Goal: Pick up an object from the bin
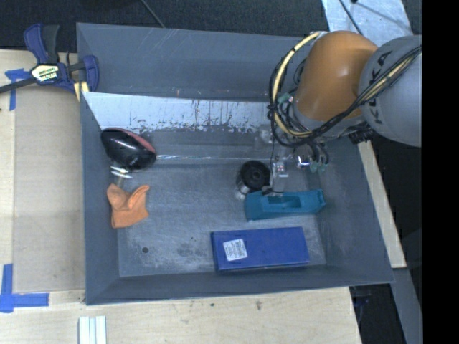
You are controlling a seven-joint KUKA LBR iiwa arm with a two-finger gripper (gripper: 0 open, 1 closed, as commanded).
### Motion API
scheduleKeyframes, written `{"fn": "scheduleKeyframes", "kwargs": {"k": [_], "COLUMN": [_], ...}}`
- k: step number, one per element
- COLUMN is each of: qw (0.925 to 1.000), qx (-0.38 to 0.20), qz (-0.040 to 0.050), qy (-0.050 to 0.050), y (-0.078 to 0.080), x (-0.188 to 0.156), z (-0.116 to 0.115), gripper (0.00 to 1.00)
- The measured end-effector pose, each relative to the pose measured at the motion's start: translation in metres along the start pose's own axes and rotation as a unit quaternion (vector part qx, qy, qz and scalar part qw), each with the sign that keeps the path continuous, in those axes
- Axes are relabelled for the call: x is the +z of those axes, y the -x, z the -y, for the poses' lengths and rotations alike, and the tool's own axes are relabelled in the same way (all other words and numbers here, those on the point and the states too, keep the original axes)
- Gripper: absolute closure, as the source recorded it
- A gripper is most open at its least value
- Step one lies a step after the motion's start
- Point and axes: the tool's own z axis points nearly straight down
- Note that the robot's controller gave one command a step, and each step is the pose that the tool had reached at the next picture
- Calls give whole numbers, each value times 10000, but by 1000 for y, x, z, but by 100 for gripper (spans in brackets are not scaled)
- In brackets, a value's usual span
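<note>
My gripper hangs in the right half of the bin, its metal fingers pointing down between a small black round thing and a teal blue plastic tool. The black round thing lies just left of the fingertips. The teal tool lies flat right below them, touching or nearly touching the tips. Nothing shows between the fingers. A flat dark blue box with a white label lies at the bin's front, below the teal tool.
On the left side of the bin lie a black and red rounded object with a metal stub and an orange crumpled cloth. The arm with its orange cover and cables fills the bin's upper right.
</note>
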Motion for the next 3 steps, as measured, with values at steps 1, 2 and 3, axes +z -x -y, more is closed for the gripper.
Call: {"fn": "scheduleKeyframes", "kwargs": {"k": [1, 2, 3], "qw": [10000, 9996, 9996], "qx": [-2, 271, 267], "qz": [42, 94, 135], "qy": [-2, -10, -19], "y": [2, 17, 17], "x": [-5, 62, 61], "z": [0, 16, 16], "gripper": [0, 0, 0]}}
